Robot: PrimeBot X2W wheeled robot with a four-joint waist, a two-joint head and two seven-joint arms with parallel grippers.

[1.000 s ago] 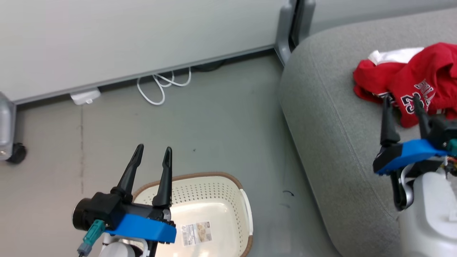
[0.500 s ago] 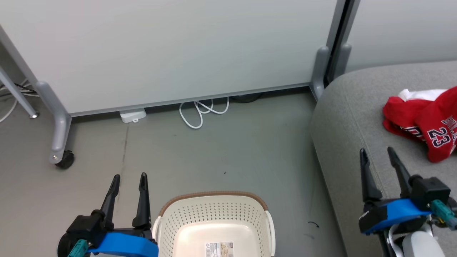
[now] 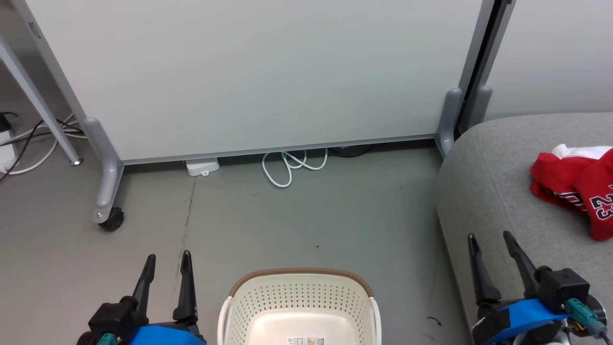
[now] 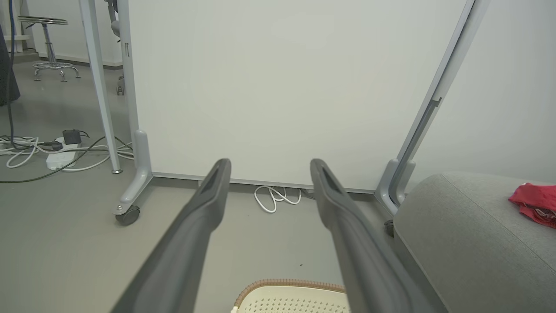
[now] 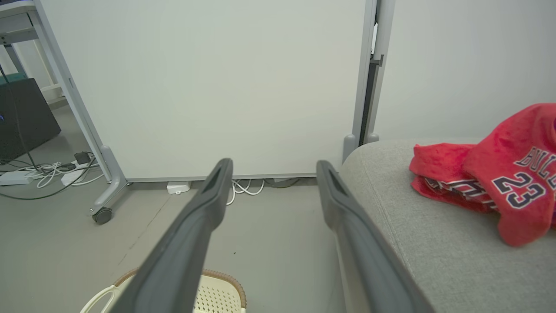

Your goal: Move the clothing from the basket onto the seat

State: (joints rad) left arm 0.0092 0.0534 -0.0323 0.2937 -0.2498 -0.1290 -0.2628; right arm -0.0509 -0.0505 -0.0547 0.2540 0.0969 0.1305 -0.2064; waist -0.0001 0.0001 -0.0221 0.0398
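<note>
Crumpled red clothing (image 3: pixel 574 184), number 23, lies on the grey seat (image 3: pixel 498 191)

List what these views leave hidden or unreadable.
Cream perforated plastic basket: the head view's bottom edge cuts off its near half.
Red basketball clothing on the grey fabric seat: the right edge crops it in all views, so the garment count is unclear.
Paper label in the basket: too small to read, head view.
</note>
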